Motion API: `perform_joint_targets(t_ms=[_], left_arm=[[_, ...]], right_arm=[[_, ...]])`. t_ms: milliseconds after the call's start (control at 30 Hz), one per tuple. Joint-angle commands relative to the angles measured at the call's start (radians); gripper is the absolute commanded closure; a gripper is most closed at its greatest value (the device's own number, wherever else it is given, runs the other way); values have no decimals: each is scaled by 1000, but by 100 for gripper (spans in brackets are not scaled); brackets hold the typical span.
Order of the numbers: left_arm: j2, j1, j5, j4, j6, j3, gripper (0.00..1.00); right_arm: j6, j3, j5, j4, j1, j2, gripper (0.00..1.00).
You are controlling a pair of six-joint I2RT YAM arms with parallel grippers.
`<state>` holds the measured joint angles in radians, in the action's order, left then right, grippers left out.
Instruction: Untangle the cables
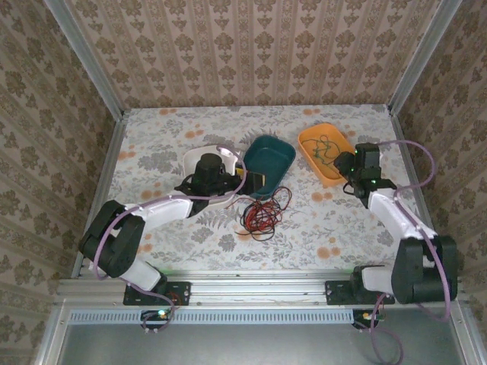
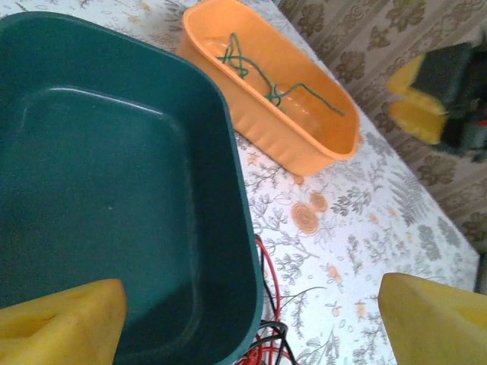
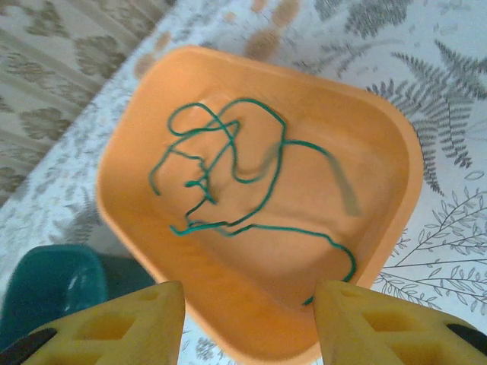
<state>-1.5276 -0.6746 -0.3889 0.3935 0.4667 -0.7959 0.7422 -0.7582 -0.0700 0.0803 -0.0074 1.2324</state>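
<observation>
Green cable (image 3: pixel 282 148): thin loose loops inside smooth rounded orange tray (image 3: pixel 319 114)

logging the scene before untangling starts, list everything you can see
teal bin: 1, dark teal, table centre, empty
orange bin: 1, orange, right of teal bin
green cable: 1, green, looped inside orange bin
white bin: 1, white, left of teal bin
cable tangle: 1, red and black, on table near teal bin
table: 1, floral pattern
left pincer: 1, yellow, open, by teal bin
right pincer: 1, yellow, open, above orange bin
</observation>
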Motion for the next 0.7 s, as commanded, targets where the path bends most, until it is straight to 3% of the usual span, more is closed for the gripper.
perform_joint_targets(t_ms=[0, 233, 367, 667], left_arm=[[-11, -37, 55, -118, -104, -50, 13], [-57, -84, 66, -182, -146, -72, 16], [-63, -91, 79, -192, -150, -65, 19], [-46, -131, 136, -334, -240, -64, 21]], right_arm=[[-71, 36, 46, 81, 32, -105, 50], [-197, 90, 204, 182, 241, -161, 50], [-221, 126, 314, 122, 376, -112, 52], [-250, 32, 440, 49, 430, 150, 56]])
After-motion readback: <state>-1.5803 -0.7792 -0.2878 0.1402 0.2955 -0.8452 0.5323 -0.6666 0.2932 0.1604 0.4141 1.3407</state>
